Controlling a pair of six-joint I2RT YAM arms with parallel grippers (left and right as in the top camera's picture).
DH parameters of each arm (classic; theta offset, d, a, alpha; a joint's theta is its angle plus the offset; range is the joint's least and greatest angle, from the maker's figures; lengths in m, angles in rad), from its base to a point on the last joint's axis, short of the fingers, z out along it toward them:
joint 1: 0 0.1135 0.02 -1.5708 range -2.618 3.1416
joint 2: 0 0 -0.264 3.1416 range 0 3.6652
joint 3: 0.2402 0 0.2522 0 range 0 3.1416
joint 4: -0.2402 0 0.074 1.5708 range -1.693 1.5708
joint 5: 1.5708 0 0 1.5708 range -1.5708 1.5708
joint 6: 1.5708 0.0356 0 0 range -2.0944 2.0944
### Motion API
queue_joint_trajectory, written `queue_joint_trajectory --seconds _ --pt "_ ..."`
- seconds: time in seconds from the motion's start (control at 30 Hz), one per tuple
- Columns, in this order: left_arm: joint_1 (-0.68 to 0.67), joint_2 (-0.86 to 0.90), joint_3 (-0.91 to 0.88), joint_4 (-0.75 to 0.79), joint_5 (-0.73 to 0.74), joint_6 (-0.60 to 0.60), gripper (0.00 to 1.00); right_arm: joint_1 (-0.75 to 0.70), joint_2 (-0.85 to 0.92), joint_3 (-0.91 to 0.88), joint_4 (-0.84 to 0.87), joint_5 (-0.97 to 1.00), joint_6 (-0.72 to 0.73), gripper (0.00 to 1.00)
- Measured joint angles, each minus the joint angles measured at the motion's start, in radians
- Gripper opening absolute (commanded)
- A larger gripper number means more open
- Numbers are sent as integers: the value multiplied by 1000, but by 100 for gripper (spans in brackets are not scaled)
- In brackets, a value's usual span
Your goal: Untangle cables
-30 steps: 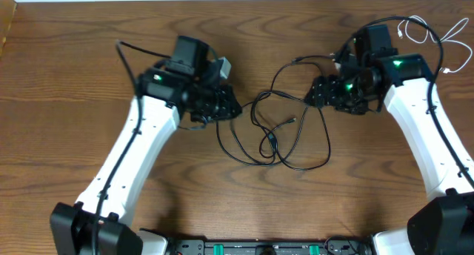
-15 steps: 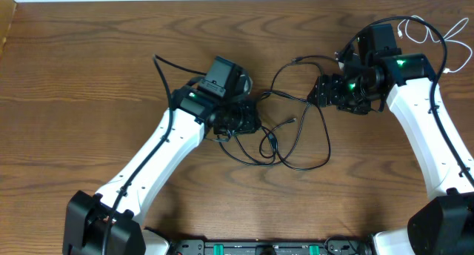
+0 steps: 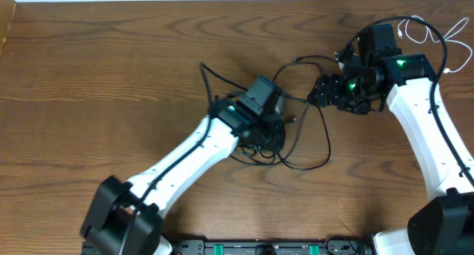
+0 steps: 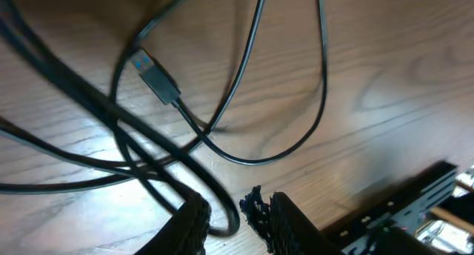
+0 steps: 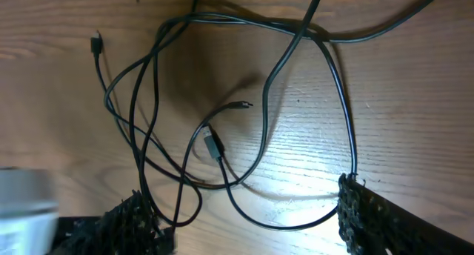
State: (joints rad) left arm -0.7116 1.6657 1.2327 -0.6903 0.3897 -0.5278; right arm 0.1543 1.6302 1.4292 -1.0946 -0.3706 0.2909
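Left wrist view shows your left claw (image 4: 237,204) narrowly parted, with a strand of the black cable (image 4: 324,70) running between its fingers, nearest the 9 o'clock one. The cable's plug (image 4: 157,78) lies toward 11 o'clock on the counter (image 4: 385,77). Your right claw (image 5: 243,192) gapes wide over the same tangle, and the cord lies well below its 3 o'clock finger. Overhead, the white cable (image 3: 426,25) sits at the counter's 1 o'clock corner, well apart from the black one.

Looped cable (image 3: 328,147) at centre of table (image 3: 89,77), second cable (image 3: 412,19) at far-right edge
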Motion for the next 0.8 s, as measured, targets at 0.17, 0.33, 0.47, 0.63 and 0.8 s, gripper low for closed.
queue_joint_trajectory --seconds 0.17,0.33,0.47,0.63,0.8 --pt "-16 57 0 29 -4 -7 28 0 0 0 -1 2 -6 79" --pt "-18 76 0 48 -8 -19 11 0 0 0 -1 3 -11 79" --pt "-18 76 0 64 -14 -23 8 0 0 0 -1 4 -11 79" --pt "-11 72 12 39 -19 -16 7 0 0 0 -1 4 -11 78" --pt "37 -29 92 18 -23 5 8 1 0 0 -1 4 -11 78"
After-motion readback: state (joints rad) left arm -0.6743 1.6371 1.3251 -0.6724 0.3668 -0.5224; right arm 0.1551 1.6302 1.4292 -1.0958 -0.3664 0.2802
